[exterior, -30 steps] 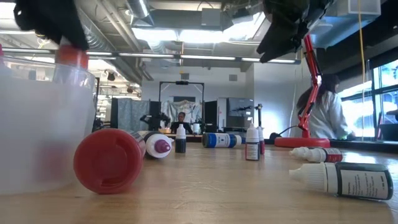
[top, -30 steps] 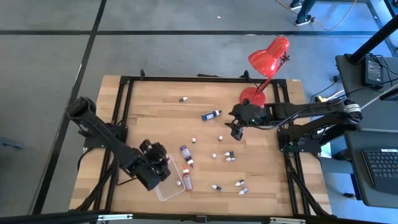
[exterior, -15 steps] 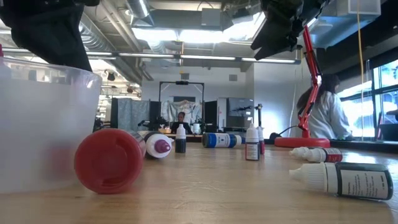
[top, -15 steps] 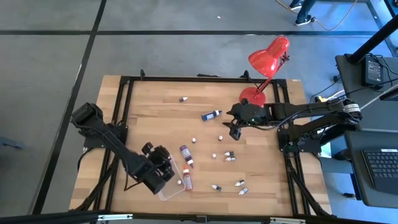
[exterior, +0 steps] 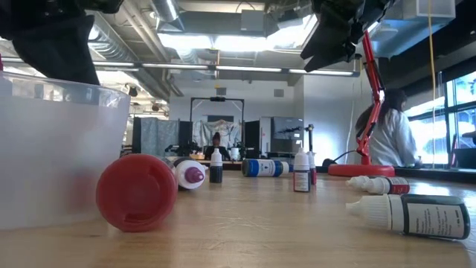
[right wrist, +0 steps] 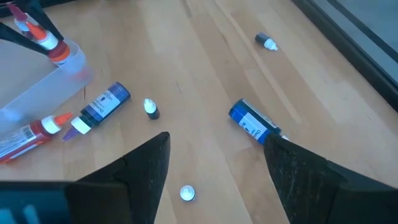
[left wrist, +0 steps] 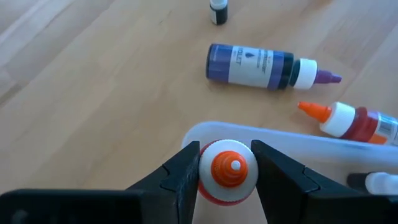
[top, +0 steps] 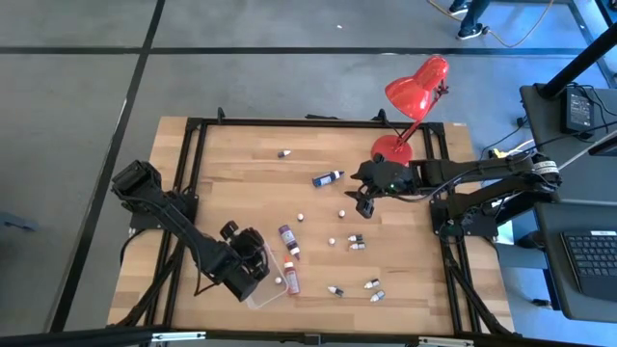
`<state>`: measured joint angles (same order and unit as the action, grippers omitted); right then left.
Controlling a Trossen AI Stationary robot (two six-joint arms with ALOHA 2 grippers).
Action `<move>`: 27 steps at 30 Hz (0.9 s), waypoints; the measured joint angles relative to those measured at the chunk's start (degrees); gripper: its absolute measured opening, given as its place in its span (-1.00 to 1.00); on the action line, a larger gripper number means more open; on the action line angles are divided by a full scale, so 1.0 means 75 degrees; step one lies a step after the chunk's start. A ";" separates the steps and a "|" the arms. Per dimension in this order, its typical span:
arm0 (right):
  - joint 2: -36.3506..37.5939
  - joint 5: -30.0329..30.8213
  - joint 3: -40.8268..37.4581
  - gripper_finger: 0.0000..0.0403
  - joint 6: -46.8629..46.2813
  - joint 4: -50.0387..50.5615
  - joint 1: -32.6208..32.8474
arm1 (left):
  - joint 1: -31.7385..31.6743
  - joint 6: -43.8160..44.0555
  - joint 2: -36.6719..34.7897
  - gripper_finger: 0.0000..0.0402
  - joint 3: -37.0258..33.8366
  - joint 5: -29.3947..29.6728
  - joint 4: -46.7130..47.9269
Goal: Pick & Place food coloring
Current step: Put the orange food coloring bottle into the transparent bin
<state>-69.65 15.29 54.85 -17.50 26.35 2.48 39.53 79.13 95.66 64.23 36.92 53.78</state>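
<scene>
My left gripper is at the near left of the table, shut on a food coloring bottle with an orange-red cap. It holds the bottle inside the clear tray. A second bottle lies in the tray. A purple bottle and a red one with an orange tip lie on their sides on the wood just beyond the tray. Several small bottles are scattered mid-table. My right gripper hangs open above the table near the lamp's base, with nothing between its fingers. My left gripper pinches the bottle at its cap end between its two fingers, one on each side. The fingers slant down from the table's left. The bottle stands with its cap up, its lower part inside the tray and hidden by the cap and fingers.
A red desk lamp stands at the far right. A dark blue bottle lies in front of my right gripper. A person sits beyond the table. Bare wood lies along the far left of the table.
My left gripper has gone down with the bottle: its red body showed above the tray's rim in the low view and has since sunk behind the wall. The tray's wall and the red bottle beside it have shifted slightly.
</scene>
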 joint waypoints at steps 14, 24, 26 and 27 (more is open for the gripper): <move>0.0000 0.0006 -0.0003 0.30 0.0017 0.0003 0.0000 | -0.0056 -0.0052 -0.0003 -0.32 0.0000 -0.0046 0.0029; 0.0000 0.0003 -0.0003 0.30 0.0009 0.0003 0.0000 | -0.0253 -0.0049 -0.0006 -0.32 0.0000 0.0490 0.0032; 0.0000 0.0003 -0.0003 0.30 0.0009 0.0003 0.0000 | -0.0280 -0.0049 -0.0006 -0.31 0.0000 0.0493 0.0032; 0.0000 0.0003 -0.0003 0.30 0.0007 0.0003 0.0000 | -0.0288 -0.0049 -0.0006 -0.31 0.0000 0.0493 0.0032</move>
<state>-69.65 15.31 54.83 -17.44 26.37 2.48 37.37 78.76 95.61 64.23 40.62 54.02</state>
